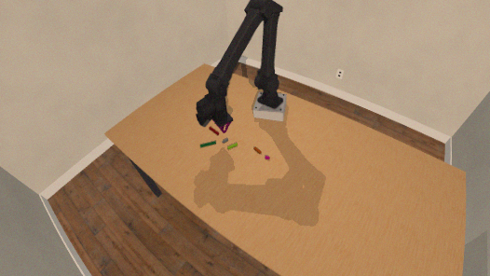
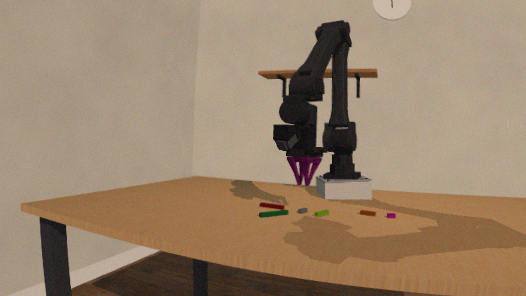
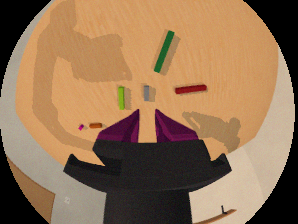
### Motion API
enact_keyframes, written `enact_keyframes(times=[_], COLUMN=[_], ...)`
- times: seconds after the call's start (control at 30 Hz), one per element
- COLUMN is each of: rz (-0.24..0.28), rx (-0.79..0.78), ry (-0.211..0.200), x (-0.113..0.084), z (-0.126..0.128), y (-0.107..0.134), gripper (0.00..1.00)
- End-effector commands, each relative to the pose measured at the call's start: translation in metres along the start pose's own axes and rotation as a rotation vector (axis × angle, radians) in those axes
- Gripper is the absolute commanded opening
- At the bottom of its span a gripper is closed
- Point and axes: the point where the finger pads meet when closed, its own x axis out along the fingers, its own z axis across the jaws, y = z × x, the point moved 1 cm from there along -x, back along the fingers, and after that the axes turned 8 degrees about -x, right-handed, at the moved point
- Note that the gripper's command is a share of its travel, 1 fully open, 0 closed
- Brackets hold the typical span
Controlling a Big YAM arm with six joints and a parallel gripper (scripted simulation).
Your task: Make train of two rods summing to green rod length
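The green rod (image 1: 208, 144) (image 2: 273, 213) (image 3: 164, 52) lies flat, apart from the others. The red rod (image 1: 213, 131) (image 2: 272, 205) (image 3: 190, 89) lies near it at an angle. The short grey rod (image 1: 225, 140) (image 2: 302, 210) (image 3: 146, 93) lies beside the lime rod (image 1: 232, 145) (image 2: 322, 213) (image 3: 121, 98), with a gap between them and roughly parallel in the wrist view. My gripper (image 1: 224, 131) (image 2: 303, 184) (image 3: 147, 112) hangs above the table, its fingers partly open with a narrow gap and nothing between them. In the wrist view the grey rod shows just beyond the fingertips.
The orange rod (image 1: 257, 150) (image 2: 368, 213) (image 3: 95, 125) and the small magenta rod (image 1: 267, 158) (image 2: 391, 215) (image 3: 81, 127) lie apart from the others, near each other with a small gap. The arm's light grey base (image 1: 268, 113) (image 2: 344, 190) stands at the table's back.
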Motion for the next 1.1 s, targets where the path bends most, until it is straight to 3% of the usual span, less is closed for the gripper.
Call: enact_keyframes(times=[0.0, 0.23, 0.6, 0.63, 0.7, 1.07], rz=[-0.036, -0.006, -0.009, -0.029, -0.005, -0.012], rx=[0.006, 0.006, 0.010, 0.011, 0.010, 0.010], ry=[0.002, 0.004, 0.004, 0.003, 0.004, 0.004], x=[-0.005, 0.007, 0.016, 0.012, 0.022, 0.038], z=[0.004, 0.003, 0.002, 0.002, 0.001, 0.000], y=[-0.018, -0.004, -0.006, -0.016, -0.004, -0.007], gripper=[0.22, 0.22, 0.22, 0.22, 0.22, 0.22])
